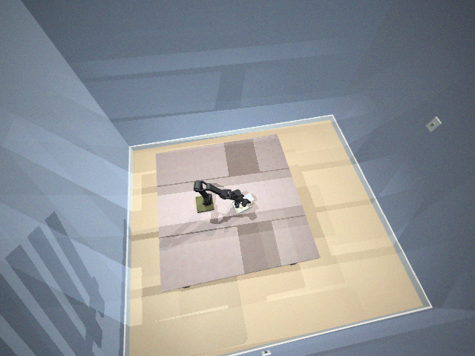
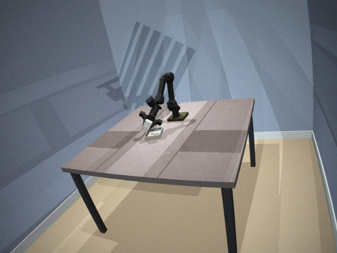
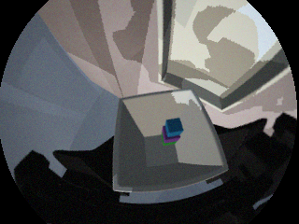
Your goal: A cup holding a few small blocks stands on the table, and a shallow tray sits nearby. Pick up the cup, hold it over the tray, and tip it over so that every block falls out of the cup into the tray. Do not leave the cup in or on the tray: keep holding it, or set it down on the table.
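Observation:
My gripper (image 1: 241, 202) (image 2: 149, 120) (image 3: 157, 119) is shut on the pale square cup (image 1: 249, 198) (image 2: 147, 124) (image 3: 201, 145). It holds the cup tilted above the table, close to the tray's edge. A blue block (image 3: 174, 126), a purple block (image 3: 172, 138) and a green block (image 3: 168, 143) are inside the cup, stacked close together near its bottom. The shallow pale tray (image 1: 242, 210) (image 2: 151, 138) (image 3: 198, 91) lies on the table below the gripper. No block shows in the visible part of the tray, which has patches of light and shadow.
The arm's olive base plate (image 1: 200, 208) (image 2: 182, 117) stands on the pinkish table (image 1: 199, 260) (image 2: 130, 163), behind the tray in the exterior view. Bands of shadow cross the table top. The black arm partly covers the tray in the top view.

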Tool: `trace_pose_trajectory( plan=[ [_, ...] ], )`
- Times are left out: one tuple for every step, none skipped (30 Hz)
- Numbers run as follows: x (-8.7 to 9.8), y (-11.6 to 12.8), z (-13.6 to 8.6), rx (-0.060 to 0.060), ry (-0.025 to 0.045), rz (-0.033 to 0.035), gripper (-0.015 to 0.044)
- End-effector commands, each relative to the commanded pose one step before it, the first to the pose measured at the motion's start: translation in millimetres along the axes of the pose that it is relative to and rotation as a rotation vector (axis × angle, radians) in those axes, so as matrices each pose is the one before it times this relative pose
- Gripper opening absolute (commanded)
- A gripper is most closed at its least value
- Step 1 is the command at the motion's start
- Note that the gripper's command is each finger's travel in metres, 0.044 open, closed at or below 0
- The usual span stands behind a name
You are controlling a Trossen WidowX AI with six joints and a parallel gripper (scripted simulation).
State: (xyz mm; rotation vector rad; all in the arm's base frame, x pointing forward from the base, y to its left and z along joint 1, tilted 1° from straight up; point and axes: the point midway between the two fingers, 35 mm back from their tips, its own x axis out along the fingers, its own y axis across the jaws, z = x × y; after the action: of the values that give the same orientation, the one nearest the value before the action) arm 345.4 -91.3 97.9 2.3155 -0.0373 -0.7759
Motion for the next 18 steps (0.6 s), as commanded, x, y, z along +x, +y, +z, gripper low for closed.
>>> trace_pose_trajectory(
  plan=[
    [0.58, 3.08, -2.17, 0.0922, 0.00489, 0.01104, 0.0],
    [0.11, -0.04, 0.01, 0.0219, 0.0, 0.0, 0.0],
    [0.11, -0.04, 0.01, 0.0219, 0.0, 0.0, 0.0],
    [0.11, -0.04, 0.01, 0.0219, 0.0, 0.0, 0.0],
    [0.11, -0.04, 0.01, 0.0219, 0.0, 0.0, 0.0],
    [0.11, -0.03, 0.01, 0.0219, 0.0, 0.0, 0.0],
    [0.11, -0.03, 0.01, 0.0219, 0.0, 0.0, 0.0],
    [0.11, -0.03, 0.02, 0.0219, 0.0, 0.0, 0.0],
    [0.11, -0.03, 0.02, 0.0219, 0.0, 0.0, 0.0],
    [0.11, -0.03, 0.02, 0.0219, 0.0, 0.0, 0.0],
    [0.11, -0.03, 0.02, 0.0219, 0.0, 0.0, 0.0],
    [0.11, -0.03, 0.02, 0.0219, 0.0, 0.0, 0.0],
    [0.11, -0.03, 0.02, 0.0219, 0.0, 0.0, 0.0],
    [0.11, -0.03, 0.02, 0.0219, 0.0, 0.0, 0.0],
    [0.11, -0.03, 0.02, 0.0219, 0.0, 0.0, 0.0],
    [0.11, -0.03, 0.02, 0.0219, 0.0, 0.0, 0.0],
    [0.11, -0.03, 0.02, 0.0219, 0.0, 0.0, 0.0],
    [0.11, -0.03, 0.02, 0.0219, 0.0, 0.0, 0.0]
  ],
)
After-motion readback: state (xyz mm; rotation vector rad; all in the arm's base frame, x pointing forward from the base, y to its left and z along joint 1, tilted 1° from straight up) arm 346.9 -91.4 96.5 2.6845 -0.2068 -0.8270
